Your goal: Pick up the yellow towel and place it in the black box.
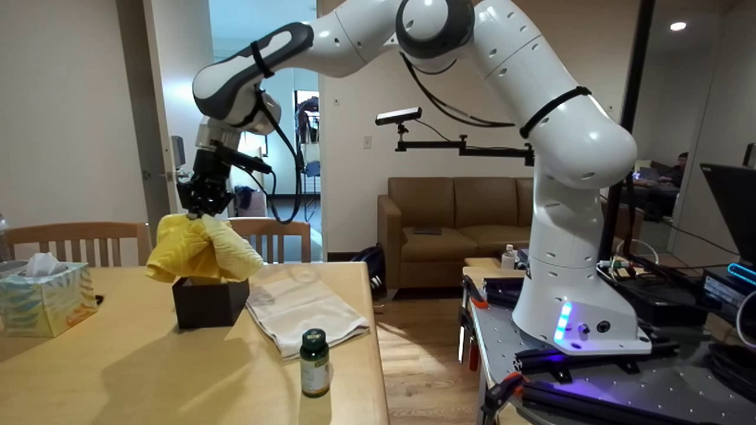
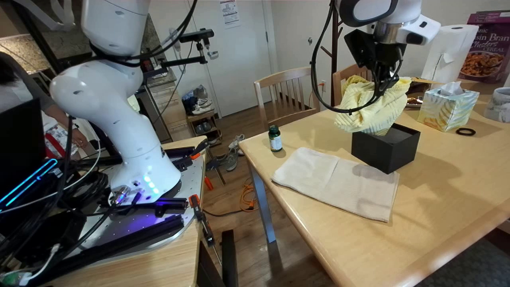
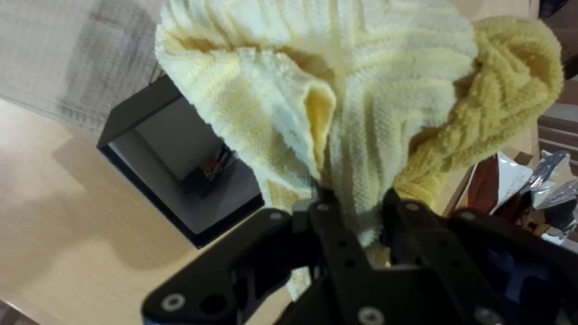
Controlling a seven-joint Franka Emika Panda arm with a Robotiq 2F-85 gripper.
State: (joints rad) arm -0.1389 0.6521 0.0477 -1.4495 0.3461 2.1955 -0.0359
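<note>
The yellow towel (image 3: 361, 81) is bunched between the fingers of my gripper (image 3: 350, 201), which is shut on it; its loose folds spread out to both sides. In both exterior views the towel (image 1: 183, 242) hangs just over the black box (image 1: 207, 307). One lower corner of the towel (image 2: 372, 105) overlaps the opening of the black box (image 2: 382, 151); whether it touches the rim I cannot tell. From the wrist, the box (image 3: 144, 106) shows partly uncovered to the left of the towel, with a small dark and reddish item or reflection inside.
Beside the box lies a folded beige cloth (image 2: 338, 183). A green bottle (image 1: 315, 366) stands near the table's edge. On the box's other side is a tissue box (image 2: 448, 107), with a black ring (image 2: 465, 131) near it. Wooden chairs (image 2: 285, 95) line the table.
</note>
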